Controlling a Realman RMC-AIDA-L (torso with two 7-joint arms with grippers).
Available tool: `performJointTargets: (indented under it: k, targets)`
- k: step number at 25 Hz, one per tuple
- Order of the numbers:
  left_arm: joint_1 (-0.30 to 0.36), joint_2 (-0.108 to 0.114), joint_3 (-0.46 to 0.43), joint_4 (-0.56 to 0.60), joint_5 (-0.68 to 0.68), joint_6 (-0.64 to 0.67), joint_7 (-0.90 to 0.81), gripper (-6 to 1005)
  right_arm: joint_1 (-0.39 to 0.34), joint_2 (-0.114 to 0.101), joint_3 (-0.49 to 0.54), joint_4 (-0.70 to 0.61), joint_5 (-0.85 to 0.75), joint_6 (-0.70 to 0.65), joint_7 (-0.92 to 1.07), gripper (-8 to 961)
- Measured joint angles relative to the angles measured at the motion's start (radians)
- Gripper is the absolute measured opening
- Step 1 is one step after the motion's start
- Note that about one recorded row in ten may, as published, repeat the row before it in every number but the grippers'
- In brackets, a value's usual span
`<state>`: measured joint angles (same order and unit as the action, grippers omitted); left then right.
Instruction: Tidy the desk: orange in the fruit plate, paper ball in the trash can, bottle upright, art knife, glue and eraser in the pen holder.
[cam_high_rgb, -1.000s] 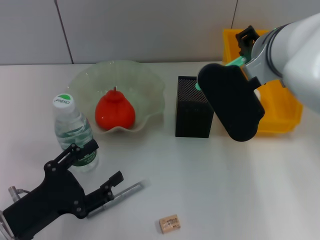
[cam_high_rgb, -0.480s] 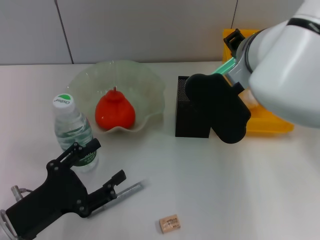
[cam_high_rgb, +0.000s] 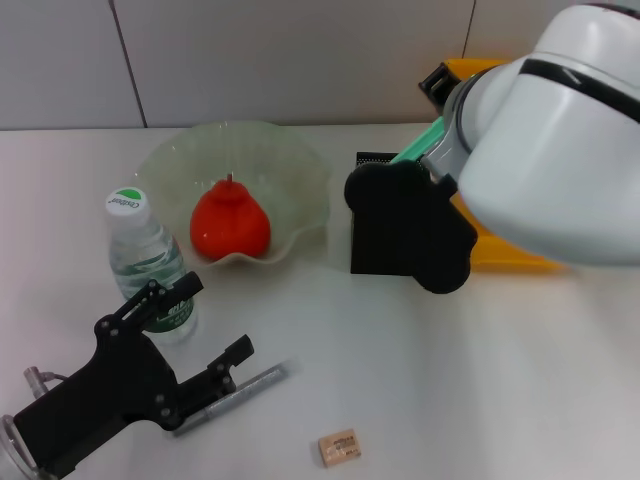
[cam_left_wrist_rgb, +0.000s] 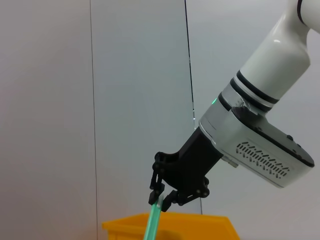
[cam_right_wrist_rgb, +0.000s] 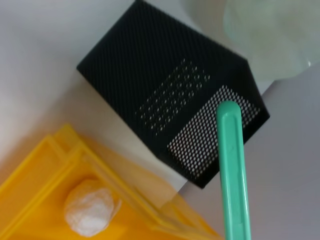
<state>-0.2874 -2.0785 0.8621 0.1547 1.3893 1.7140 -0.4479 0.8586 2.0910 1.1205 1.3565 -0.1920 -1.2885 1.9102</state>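
Note:
My right gripper (cam_left_wrist_rgb: 161, 199) is shut on a green art knife (cam_high_rgb: 420, 148), held slanted above the black mesh pen holder (cam_high_rgb: 385, 215). In the right wrist view the knife (cam_right_wrist_rgb: 231, 165) points at the holder's open top (cam_right_wrist_rgb: 215, 135). An orange lies in the glass fruit plate (cam_high_rgb: 290, 165). The bottle (cam_high_rgb: 148, 265) stands upright. A paper ball (cam_right_wrist_rgb: 90, 207) lies in the yellow trash can (cam_right_wrist_rgb: 30, 200). My left gripper (cam_high_rgb: 212, 318) is open, low over the table beside the bottle, above a grey glue stick (cam_high_rgb: 235, 390). The eraser (cam_high_rgb: 338, 447) lies near the front edge.
The yellow trash can (cam_high_rgb: 520, 250) stands to the right of the pen holder, mostly covered by my right arm (cam_high_rgb: 560, 130). A grey wall closes the back of the table.
My right arm has swung left with the green art knife, from over the trash can to over the pen holder. The left gripper has barely shifted.

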Motion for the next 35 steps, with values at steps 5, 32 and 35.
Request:
performJointTargets:
  k: [5,32,35]
  targets:
    - [0.000,0.000,0.000,-0.005,0.000,0.001,0.001,827,0.015,0.002,-0.024,-0.040,0.012,0.000,0.001,232]
    - [-0.007,0.003,0.000,-0.038,-0.010,0.003,0.043,827,0.058,0.001,0.009,-0.019,0.067,-0.022,0.071,381]
    - [-0.007,0.004,0.000,-0.036,-0.010,0.004,0.043,827,0.048,0.001,0.085,0.039,0.113,-0.027,0.072,381]
